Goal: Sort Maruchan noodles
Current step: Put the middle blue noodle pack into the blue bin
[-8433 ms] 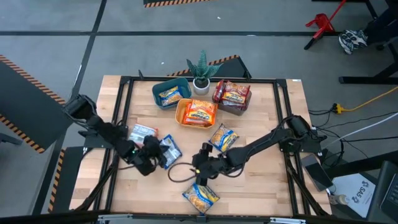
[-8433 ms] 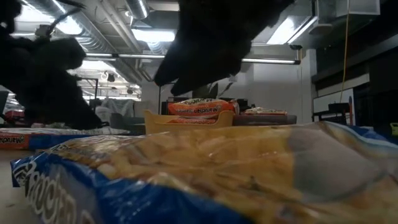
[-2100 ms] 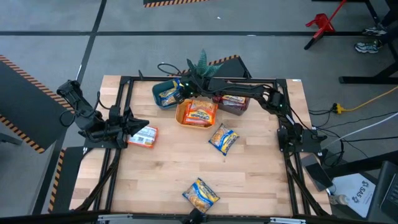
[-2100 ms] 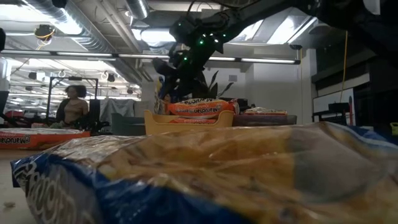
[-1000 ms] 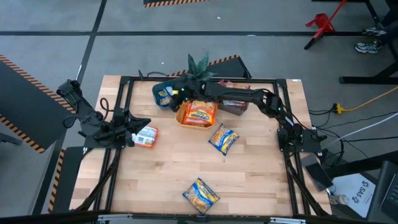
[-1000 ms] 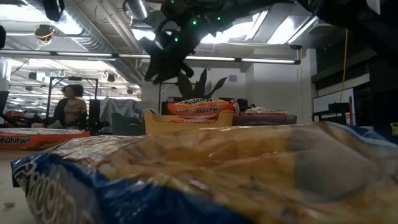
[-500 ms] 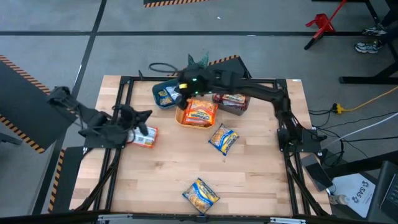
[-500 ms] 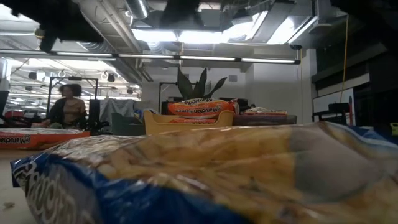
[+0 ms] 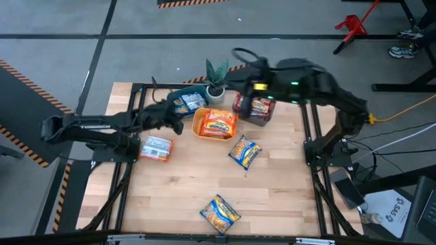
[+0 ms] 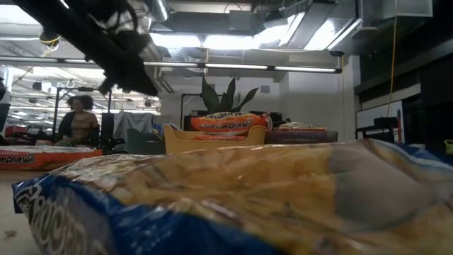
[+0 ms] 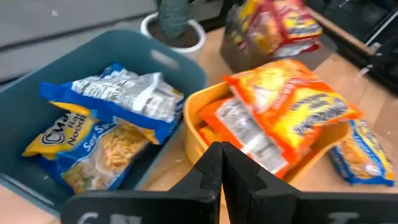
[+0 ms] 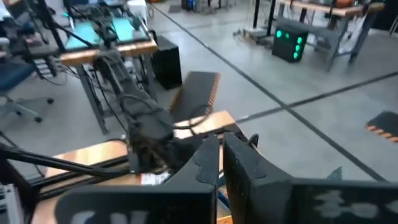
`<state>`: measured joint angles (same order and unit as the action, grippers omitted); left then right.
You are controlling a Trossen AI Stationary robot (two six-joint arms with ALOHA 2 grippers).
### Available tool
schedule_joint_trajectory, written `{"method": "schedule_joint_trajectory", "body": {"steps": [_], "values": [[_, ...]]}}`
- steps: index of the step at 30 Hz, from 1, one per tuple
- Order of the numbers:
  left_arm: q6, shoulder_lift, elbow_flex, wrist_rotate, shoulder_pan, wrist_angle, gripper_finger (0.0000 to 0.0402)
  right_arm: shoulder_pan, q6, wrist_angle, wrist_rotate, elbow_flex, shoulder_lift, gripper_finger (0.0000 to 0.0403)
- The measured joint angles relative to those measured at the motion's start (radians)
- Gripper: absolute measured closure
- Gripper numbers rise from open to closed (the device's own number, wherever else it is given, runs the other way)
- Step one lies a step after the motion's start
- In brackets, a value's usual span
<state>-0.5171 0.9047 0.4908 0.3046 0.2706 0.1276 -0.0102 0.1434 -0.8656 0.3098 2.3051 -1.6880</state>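
The Maruchan noodles lie partly sorted. Yellow-and-blue packets (image 11: 112, 127) fill the teal bin (image 9: 178, 93), orange ones (image 11: 280, 115) the orange bin (image 9: 197, 124), and red ones (image 9: 257, 106) the dark bin. Flat on the table are a red-and-white packet (image 9: 155, 148) at the left, a yellow-and-blue one (image 9: 244, 151) in the middle and another (image 9: 219, 212) near the front edge. My left gripper (image 9: 178, 126) hovers shut between the teal and orange bins, its tips (image 11: 221, 165) holding nothing. My right gripper (image 12: 221, 155) is shut, raised high over the back of the table.
A potted plant (image 9: 216, 75) stands behind the bins. A black frame (image 9: 136, 102) runs around the tabletop. In the low view the front packet (image 10: 226, 198) fills the foreground, and a person (image 10: 74, 120) sits far off in the room.
My left gripper has swung from beside the red-and-white packet toward the table's far side, rising to the gap between the teal and orange bins. My right gripper has risen steeply from near the front packet and moved toward the table's far side.
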Motion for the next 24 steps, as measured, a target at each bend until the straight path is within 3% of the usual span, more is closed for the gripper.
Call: {"method": "schedule_joint_trajectory", "body": {"steps": [7, 18, 24], "values": [[0.030, 0.170, 0.000, -0.263, 0.196, -0.088, 0.0402, 0.092, -0.021, -0.048, 0.111, -0.001, 0.047, 0.0396], [0.085, 0.290, 0.000, -0.182, 0.289, -0.090, 0.0402, 0.150, -0.017, -0.122, 0.134, -0.001, 0.041, 0.0395], [0.126, 0.402, 0.000, -0.195, 0.330, -0.238, 0.0402, 0.150, -0.012, -0.129, 0.134, -0.001, 0.041, 0.0395]]}}
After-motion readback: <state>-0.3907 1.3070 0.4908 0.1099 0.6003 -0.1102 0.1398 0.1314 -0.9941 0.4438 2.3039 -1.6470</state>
